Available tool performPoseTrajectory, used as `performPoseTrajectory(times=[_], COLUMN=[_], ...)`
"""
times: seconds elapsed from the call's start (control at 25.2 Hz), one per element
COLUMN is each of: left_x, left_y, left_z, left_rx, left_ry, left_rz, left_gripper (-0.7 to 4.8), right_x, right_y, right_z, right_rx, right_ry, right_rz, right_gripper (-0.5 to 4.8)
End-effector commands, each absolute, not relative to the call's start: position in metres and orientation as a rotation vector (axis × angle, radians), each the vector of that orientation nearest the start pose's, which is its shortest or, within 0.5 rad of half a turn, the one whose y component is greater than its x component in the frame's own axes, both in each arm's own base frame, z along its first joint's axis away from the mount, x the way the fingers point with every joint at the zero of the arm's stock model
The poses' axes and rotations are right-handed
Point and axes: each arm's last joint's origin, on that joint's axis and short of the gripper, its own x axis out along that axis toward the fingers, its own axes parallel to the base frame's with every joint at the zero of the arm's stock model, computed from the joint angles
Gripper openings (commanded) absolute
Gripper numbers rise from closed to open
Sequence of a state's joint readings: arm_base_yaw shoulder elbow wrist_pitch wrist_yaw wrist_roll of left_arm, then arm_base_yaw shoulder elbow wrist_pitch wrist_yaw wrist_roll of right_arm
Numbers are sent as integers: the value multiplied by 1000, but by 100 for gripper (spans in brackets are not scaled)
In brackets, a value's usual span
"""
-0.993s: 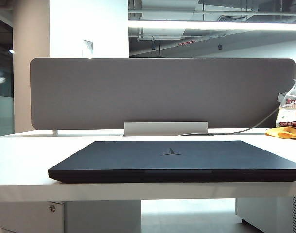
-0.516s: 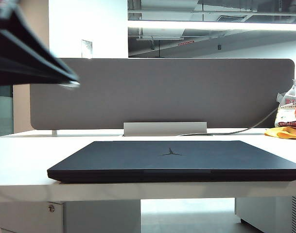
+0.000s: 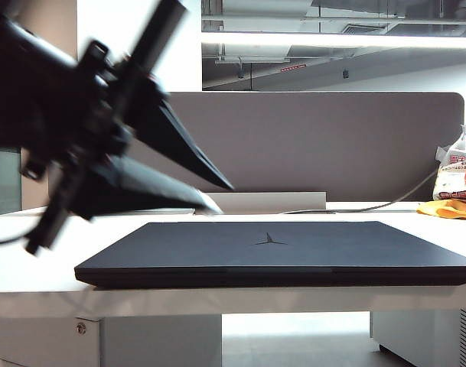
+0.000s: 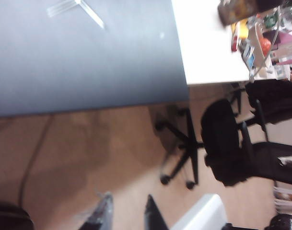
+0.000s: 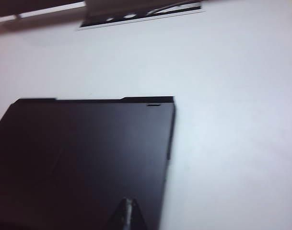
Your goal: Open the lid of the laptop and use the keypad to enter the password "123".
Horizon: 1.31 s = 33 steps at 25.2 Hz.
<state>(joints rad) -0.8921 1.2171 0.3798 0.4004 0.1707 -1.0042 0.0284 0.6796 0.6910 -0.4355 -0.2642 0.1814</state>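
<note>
The laptop (image 3: pixel 278 260) lies closed on the white table (image 3: pixel 34 252). Its blue-black lid (image 3: pixel 309 237) is flat, with the star logo facing up, so the keypad is hidden under it. In the exterior view my left gripper (image 3: pixel 223 197) hangs blurred above the lid's back left corner, fingers pointing right. In the left wrist view its fingertips (image 4: pixel 105 211) stand apart with nothing between them, well off the lid (image 4: pixel 88 57). My right gripper (image 5: pixel 129 213) shows only in its wrist view, tips together above the lid (image 5: pixel 78 158) near a side edge.
A grey divider board (image 3: pixel 332 145) stands behind the laptop, with a white bracket (image 3: pixel 278 202) at its foot and a cable running right. A plastic bag and orange items (image 3: pixel 454 187) sit at the far right. An office chair (image 4: pixel 227 143) stands on the floor beside the table.
My left arm has swung into the exterior view from the upper left, down and to the right, and its fingers have parted. The laptop has not moved.
</note>
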Motion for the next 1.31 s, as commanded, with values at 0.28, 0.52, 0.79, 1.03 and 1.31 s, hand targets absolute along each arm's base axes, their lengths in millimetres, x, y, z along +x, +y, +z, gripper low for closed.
performPoseTrajectory(times=[0.28, 0.52, 0.79, 1.03, 1.31], left_x=[154, 169, 191, 194, 198], left_y=[-202, -207, -217, -221, -225], left_z=[153, 142, 138, 123, 105], left_rx=[-913, -997, -1040, -1087, -1170], left_ry=[1016, 1064, 1106, 1205, 1215], left_rz=[-755, -722, -726, -667, -626], left_gripper=[96, 163, 163, 214, 249], right_x=[158, 170, 183, 188, 184], right_y=[32, 44, 53, 67, 88], right_z=[282, 270, 255, 251, 247], right_rx=[168, 151, 117, 94, 54], right_ry=[549, 640, 724, 721, 744], right_rz=[367, 413, 426, 486, 587], right_gripper=[-5, -5, -5, -5, -5])
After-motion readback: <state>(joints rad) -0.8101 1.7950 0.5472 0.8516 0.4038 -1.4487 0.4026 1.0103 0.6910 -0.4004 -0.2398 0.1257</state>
